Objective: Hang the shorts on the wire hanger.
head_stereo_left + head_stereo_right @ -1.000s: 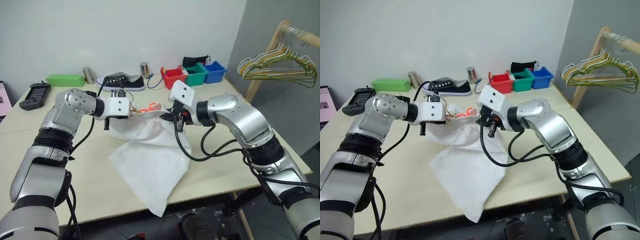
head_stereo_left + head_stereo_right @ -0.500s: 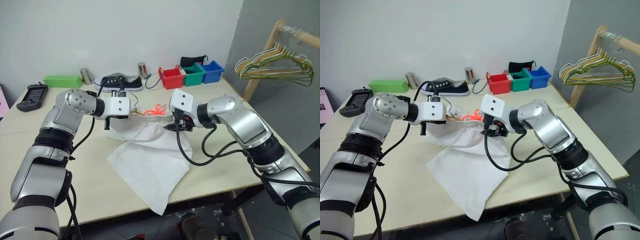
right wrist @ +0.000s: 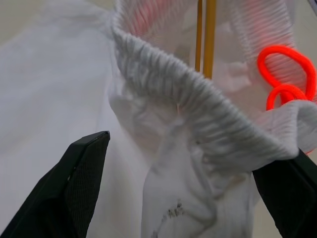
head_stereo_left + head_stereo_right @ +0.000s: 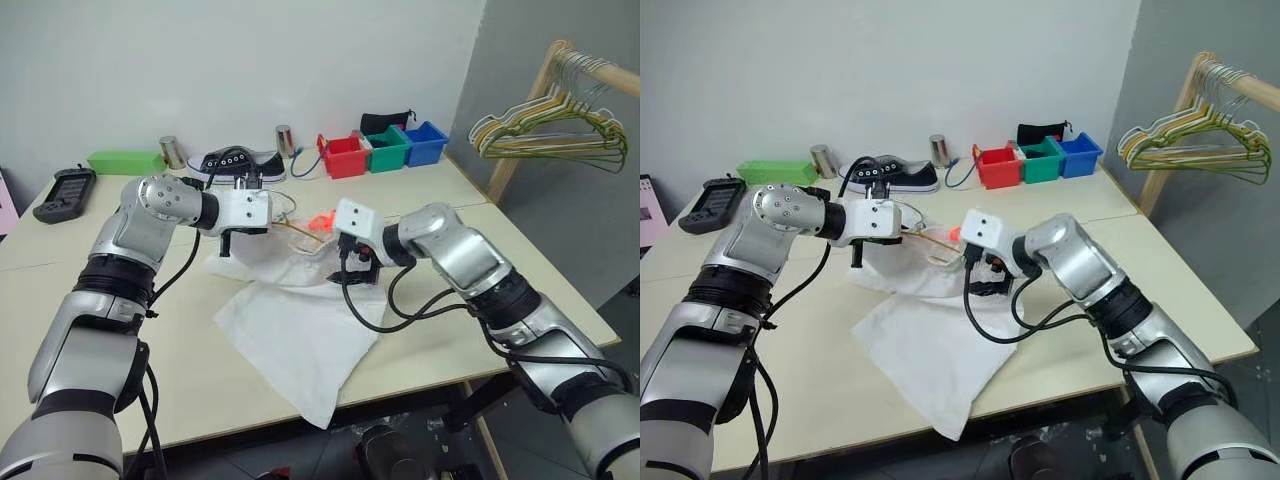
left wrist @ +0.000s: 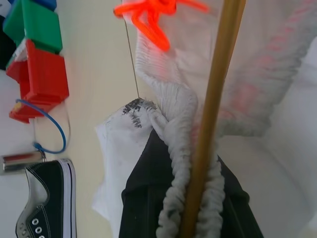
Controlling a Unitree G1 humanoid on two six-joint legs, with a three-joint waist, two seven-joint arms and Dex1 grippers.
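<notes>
Two pincers | left pincer (image 5: pixel 190 198) clamps shorts (image 4: pixel 300 330) waistband plus wire hanger (image 5: pixel 213 114) | right pincer (image 3: pixel 188 188) wide open — orange drawstring (image 3: pixel 287 79) close-up

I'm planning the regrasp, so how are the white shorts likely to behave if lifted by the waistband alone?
Probably floppy: the shorts lie crumpled on the table, one corner drooping over its front edge. Probably light for their size, since they are thin cloth. The gathered waistband bunches into ridges, so it should offer some grip, though the wire hanger threaded through it might slide.
</notes>
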